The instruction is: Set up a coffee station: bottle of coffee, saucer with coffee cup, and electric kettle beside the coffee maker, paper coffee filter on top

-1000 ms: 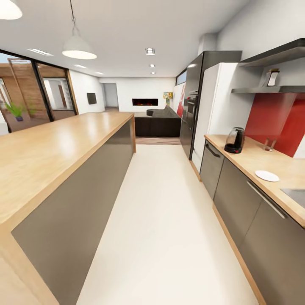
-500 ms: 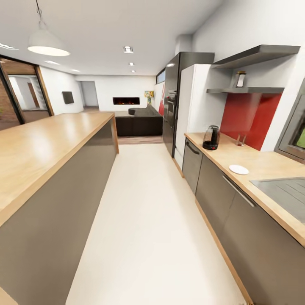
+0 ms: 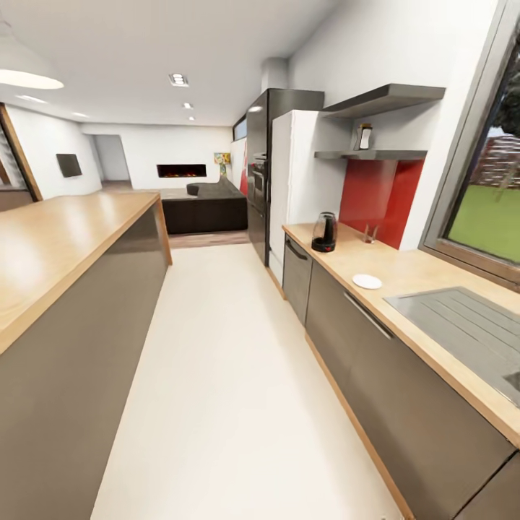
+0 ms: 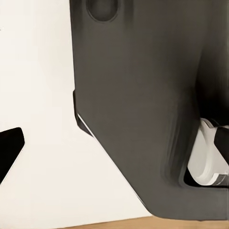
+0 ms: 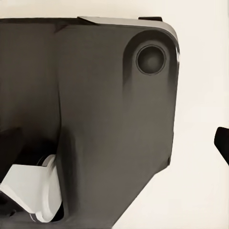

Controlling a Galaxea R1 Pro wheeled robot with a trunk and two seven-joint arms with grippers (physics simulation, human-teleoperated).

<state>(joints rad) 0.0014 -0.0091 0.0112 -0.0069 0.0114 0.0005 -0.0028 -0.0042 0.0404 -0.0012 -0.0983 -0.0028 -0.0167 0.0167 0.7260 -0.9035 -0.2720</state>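
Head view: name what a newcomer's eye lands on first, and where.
The glossy red splashback panel stands out on the right wall, under the dark grey floating shelf. Before it, on the long light wood-look countertop, stand a black-based glass kettle and, nearer the camera, a small round white saucer.

One electric kettle point(image 3: 324, 232), one saucer point(image 3: 367, 282), two shelves point(image 3: 383, 97).

Sink point(image 3: 469, 328) cut off at head view's right edge. Jar point(image 3: 363, 136) on shelf point(image 3: 372, 154) too small to read label. Small object point(image 3: 370, 233) by red backsplash point(image 3: 379, 198) too blurred to identify. My fingers point(image 4: 9, 150) cut by wrist-view edge.
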